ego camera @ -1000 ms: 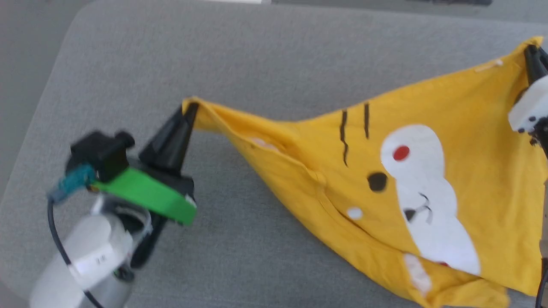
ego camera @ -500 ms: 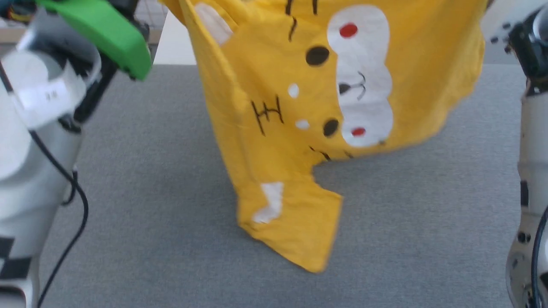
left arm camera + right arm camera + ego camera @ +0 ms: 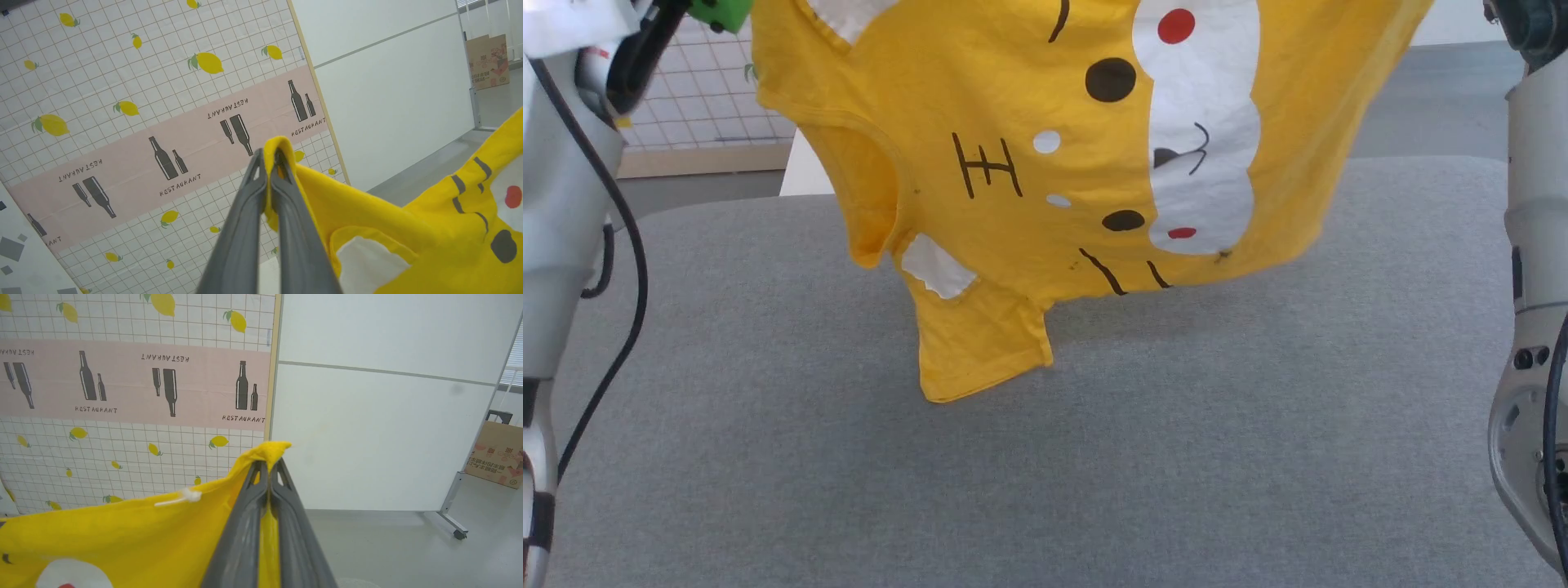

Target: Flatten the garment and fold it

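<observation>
The garment (image 3: 1045,122), a mustard-yellow T-shirt with a cartoon face on a white patch, hangs in the air above the grey table (image 3: 1176,457), spread between both arms. One sleeve (image 3: 980,343) dangles lowest, just above the table. In the left wrist view my left gripper (image 3: 269,157) is shut on a folded yellow edge of the garment (image 3: 367,212). In the right wrist view my right gripper (image 3: 267,463) is shut on another corner of the garment (image 3: 122,535). The pale left forearm (image 3: 564,204) and right forearm (image 3: 1535,245) rise at the head view's sides.
A lemon-and-bottle patterned screen (image 3: 143,122) and a white partition (image 3: 388,416) stand behind the table. A cardboard box (image 3: 496,457) sits on the floor at the far right. A black cable (image 3: 629,286) hangs along the left arm.
Both grippers lifted the garment off the table; it now hangs higher and more spread, with the sleeve clear of the surface. The head camera tilted up.
</observation>
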Controlling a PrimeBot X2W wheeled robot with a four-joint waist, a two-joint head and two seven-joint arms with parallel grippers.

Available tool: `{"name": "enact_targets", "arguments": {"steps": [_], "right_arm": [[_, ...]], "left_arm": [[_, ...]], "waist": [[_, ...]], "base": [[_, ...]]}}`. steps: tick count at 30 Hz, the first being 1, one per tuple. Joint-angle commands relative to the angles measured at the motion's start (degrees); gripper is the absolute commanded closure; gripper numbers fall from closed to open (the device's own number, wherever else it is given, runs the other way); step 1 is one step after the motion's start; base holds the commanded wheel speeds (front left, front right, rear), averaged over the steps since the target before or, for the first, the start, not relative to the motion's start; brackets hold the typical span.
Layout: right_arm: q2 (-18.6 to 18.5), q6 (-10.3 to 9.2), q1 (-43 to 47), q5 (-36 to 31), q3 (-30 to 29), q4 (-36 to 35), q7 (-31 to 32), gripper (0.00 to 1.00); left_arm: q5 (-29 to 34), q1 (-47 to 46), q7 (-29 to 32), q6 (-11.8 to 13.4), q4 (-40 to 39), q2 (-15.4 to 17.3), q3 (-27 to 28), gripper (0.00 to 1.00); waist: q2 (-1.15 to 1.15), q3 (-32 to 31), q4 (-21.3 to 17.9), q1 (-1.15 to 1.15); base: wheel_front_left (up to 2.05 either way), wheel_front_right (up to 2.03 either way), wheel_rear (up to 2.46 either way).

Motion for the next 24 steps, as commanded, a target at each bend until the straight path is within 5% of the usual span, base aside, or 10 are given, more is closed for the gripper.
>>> {"name": "enact_targets", "arguments": {"steps": [1,13,24], "right_arm": [[0.39,-0.08,-1.38,-1.23,-0.45,1.22,-0.47,1.00],[1.34,-0.08,-6.32,-5.26,-3.32,7.30,-1.62,1.00],[1.95,-0.08,-15.18,-7.71,-6.05,5.99,-7.59,1.00]], "left_arm": [[-0.90,-1.46,-0.12,-0.19,1.06,0.31,-0.14,1.00],[-4.44,-5.84,-0.10,1.64,5.66,-2.77,2.07,1.00],[-2.36,-16.52,-6.26,8.44,4.26,-5.13,5.57,1.00]], "waist": [[0.00,-0.04,-0.48,0.00],[0.00,5.69,-1.89,0.00],[0.00,19.11,-3.07,0.00]], "base": [[0.00,0.00,0.00],[0.00,0.00,0.00],[0.00,0.00,0.00]]}}
